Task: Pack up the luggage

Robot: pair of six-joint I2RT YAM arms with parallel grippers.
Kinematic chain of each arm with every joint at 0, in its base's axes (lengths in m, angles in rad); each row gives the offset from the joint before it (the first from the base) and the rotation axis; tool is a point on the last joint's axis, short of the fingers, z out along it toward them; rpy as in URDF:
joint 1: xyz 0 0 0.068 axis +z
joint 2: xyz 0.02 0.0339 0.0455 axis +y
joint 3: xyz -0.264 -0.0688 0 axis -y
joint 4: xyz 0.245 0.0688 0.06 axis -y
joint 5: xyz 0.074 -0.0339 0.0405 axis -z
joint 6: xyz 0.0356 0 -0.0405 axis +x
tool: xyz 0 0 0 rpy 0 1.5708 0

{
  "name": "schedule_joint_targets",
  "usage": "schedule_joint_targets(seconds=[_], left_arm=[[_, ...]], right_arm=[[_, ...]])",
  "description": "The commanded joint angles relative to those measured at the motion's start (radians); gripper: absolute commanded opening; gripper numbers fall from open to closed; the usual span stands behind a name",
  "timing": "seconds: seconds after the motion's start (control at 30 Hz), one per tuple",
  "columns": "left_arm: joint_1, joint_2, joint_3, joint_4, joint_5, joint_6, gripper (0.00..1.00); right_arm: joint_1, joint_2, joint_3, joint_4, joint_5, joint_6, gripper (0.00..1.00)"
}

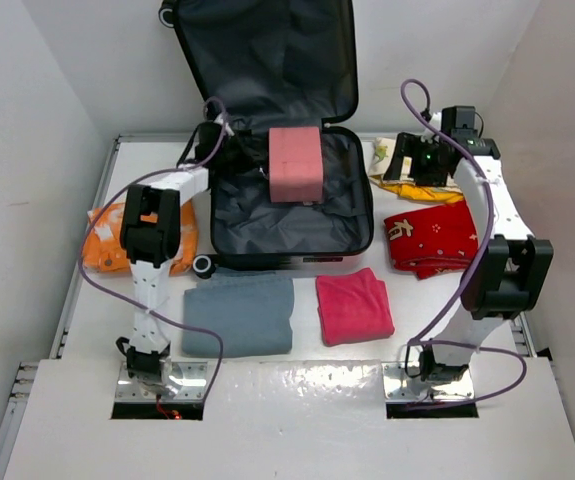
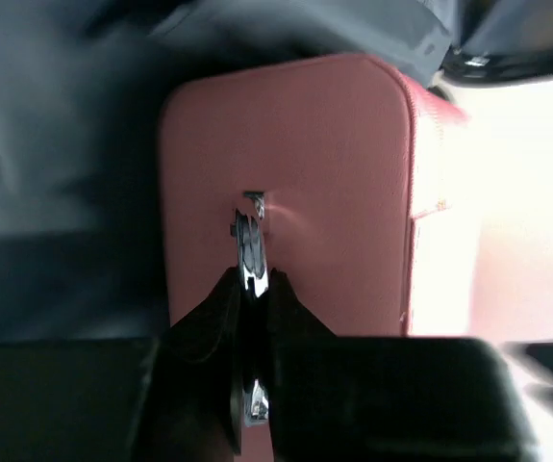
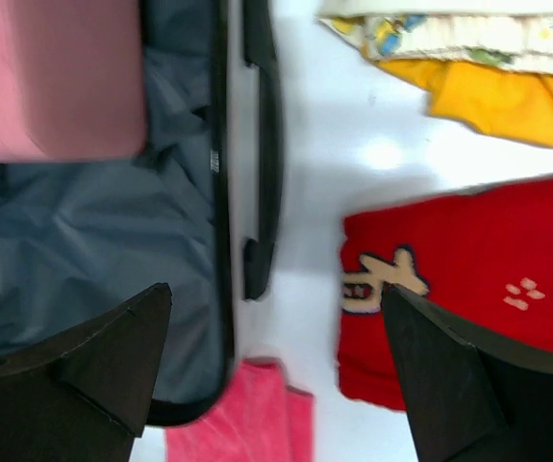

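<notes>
- The luggage [image 1: 267, 60] lies open at the far middle of the counter [image 1: 407, 290], with its lid standing up at the back.
- Expect a stiff, smooth shell that is light while nearly empty and apt to roll on its wheels. Take it by the side handle [image 3: 262, 164] or the rim, not the soft lining.
- Your left hand [image 2: 252, 274] is pressed together on the metal pull [image 2: 250, 241] of the pink case [image 1: 295, 163], over the lining.
- Your right hand [image 3: 271, 298] is spread wide and holds nothing, above the counter between the luggage and the red garment [image 3: 468, 279].

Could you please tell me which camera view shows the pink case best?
The top external view: the whole pink case shows there, sharp and unobstructed. The left wrist view has it close but blurred, and the right wrist view catches only one corner.
</notes>
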Motion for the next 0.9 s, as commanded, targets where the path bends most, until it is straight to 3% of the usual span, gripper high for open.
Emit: schedule_joint_targets(seconds=[0.0, 0.07, 0.13, 0.2, 0.23, 0.47, 0.6, 0.73, 0.87], left_arm=[[-0.042, -0.111, 0.134, -0.33, -0.177, 0.447, 0.14], [-0.076, -0.151, 0.125, -0.36, -0.23, 0.487, 0.35], [-0.091, -0.171, 0.103, -0.37, -0.257, 0.521, 0.5], [-0.102, -0.183, 0.103, -0.383, -0.27, 0.537, 0.63], [-0.102, -0.183, 0.103, -0.393, -0.27, 0.537, 0.64], [-0.15, -0.173, 0.04, -0.397, -0.281, 0.497, 0.62], [-0.191, -0.119, 0.087, -0.376, -0.291, 0.474, 0.52], [-0.216, -0.019, 0.201, -0.376, -0.287, 0.474, 0.32], [-0.271, 0.039, 0.252, -0.322, -0.261, 0.535, 0.29]], right_arm=[[0.049, 0.01, 0.009, 0.106, -0.041, 0.082, 0.88], [0.101, 0.014, 0.002, 0.207, -0.013, 0.107, 0.85], [0.156, 0.049, 0.033, 0.253, 0.057, 0.139, 0.8], [0.175, 0.117, 0.068, 0.267, 0.088, 0.168, 0.78], [0.195, 0.12, 0.09, 0.272, 0.132, 0.184, 0.78], [0.195, 0.204, 0.082, 0.281, 0.209, 0.23, 0.75], [0.163, 0.231, 0.088, 0.288, 0.185, 0.283, 0.7], [0.126, 0.195, 0.03, 0.328, 0.121, 0.282, 0.69], [0.107, 0.116, -0.051, 0.362, 0.088, 0.233, 0.67]])
